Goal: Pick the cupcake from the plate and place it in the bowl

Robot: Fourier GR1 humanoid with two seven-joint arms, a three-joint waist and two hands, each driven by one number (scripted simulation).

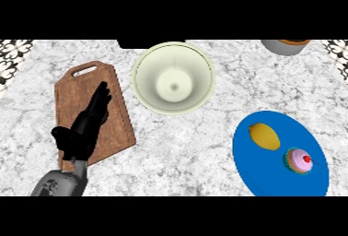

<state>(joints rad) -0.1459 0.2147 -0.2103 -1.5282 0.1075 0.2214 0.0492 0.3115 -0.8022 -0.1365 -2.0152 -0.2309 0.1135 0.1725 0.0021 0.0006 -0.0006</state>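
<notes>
Left hand (87,122) resting over board (92,113), fingers straight, holding nothing. Cupcake (299,161) sitting near plate's (265,161) right edge, beside lemon (265,136); bowl (173,77) waiting. Likely light, soft frosting; taking wrapper sides.

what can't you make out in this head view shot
- Right hand: shows nowhere in the head view.
- Grey pot: cut off by the top edge, contents unseen.
- Dark object behind the bowl: mostly cut off, unidentifiable.
- Blue plate: lower rim cut off.
- Cutting board: partly covered by the open left hand.
</notes>
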